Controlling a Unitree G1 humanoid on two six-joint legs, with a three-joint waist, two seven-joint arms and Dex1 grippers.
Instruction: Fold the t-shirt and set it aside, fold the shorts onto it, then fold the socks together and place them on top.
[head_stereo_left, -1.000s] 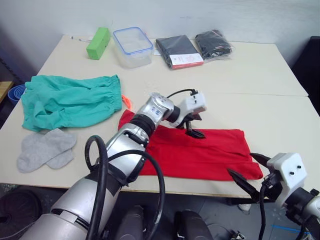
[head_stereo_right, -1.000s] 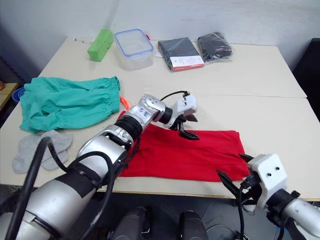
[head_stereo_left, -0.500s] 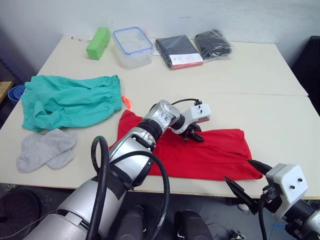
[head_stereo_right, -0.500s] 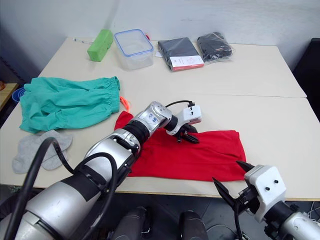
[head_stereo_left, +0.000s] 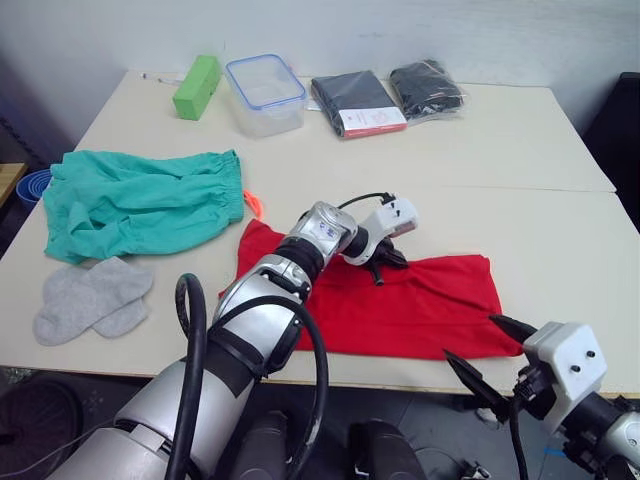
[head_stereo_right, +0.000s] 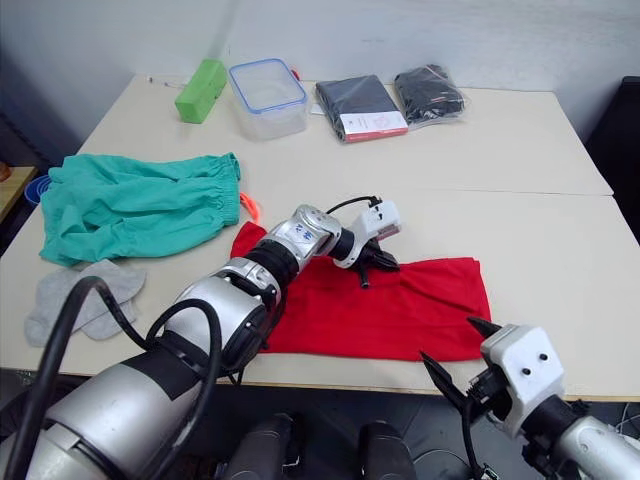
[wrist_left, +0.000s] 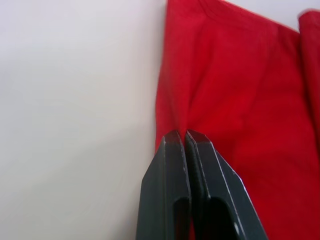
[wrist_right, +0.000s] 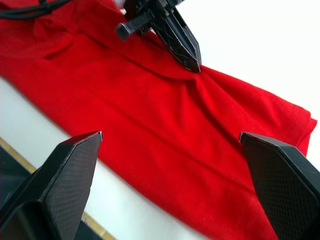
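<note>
Red cloth t-shirt (head_stereo_left: 410, 305) lies partly folded along the table's (head_stereo_left: 520, 150) near edge, right of centre. We see our left gripper (wrist_left: 186, 137) w/ fingers pressed together, pinching its far edge. Right gripper (wrist_right: 170, 150) hangs wide open off the near edge, holding nothing. Teal shorts (head_stereo_left: 140, 200) and grey socks (head_stereo_left: 90, 297) sit by the left edge.

I can't read any text from here: the red-and-white label on the flat black packaged garment (head_stereo_left: 358, 103) at the desk's (head_stereo_left: 520, 150) far side is too small to read.
</note>
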